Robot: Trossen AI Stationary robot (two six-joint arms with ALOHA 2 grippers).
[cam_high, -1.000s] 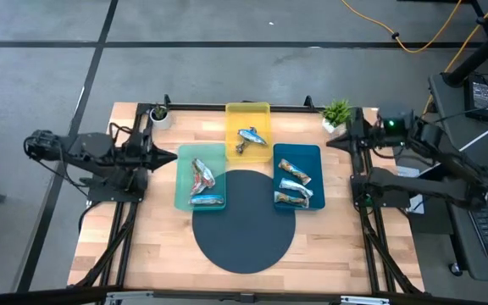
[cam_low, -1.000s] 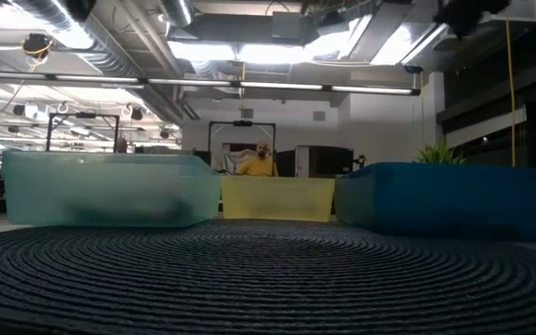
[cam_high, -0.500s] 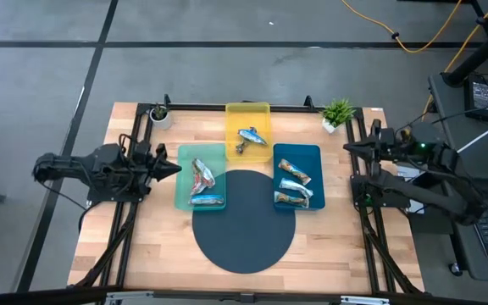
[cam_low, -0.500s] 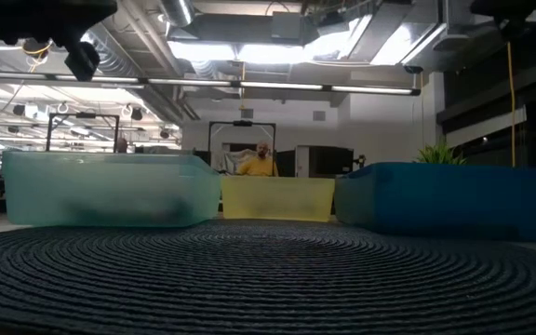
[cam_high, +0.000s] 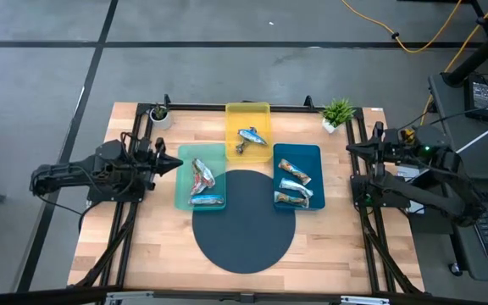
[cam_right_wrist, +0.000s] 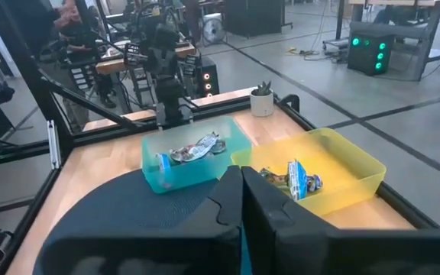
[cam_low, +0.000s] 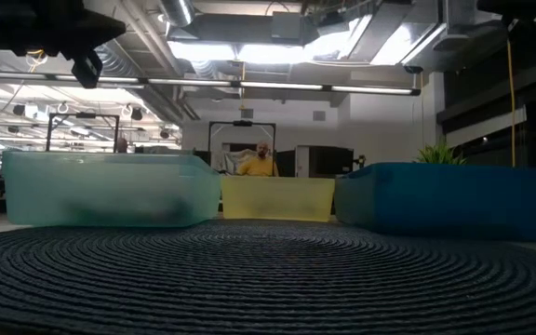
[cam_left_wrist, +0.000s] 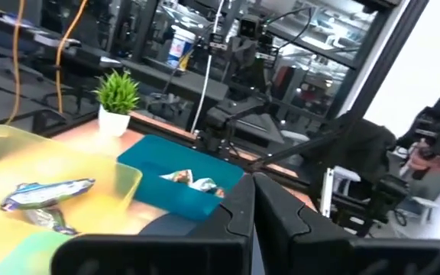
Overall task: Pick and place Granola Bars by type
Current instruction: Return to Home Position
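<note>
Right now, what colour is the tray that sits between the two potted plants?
The tray is translucent yellow; the high view shows it best.

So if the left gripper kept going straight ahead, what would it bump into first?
Probably the right arm. The left gripper, shut, sits higher than the green tray beside it, so it likely passes over that one. Depth is hard to judge.

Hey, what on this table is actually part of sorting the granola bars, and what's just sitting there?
Part of the job: bars, yellow bin, green bin, blue bin, left gripper at the green bin's left edge, right gripper right of the blue bin, both shut.
Just lying about: small plant, big plant, round mat.
</note>
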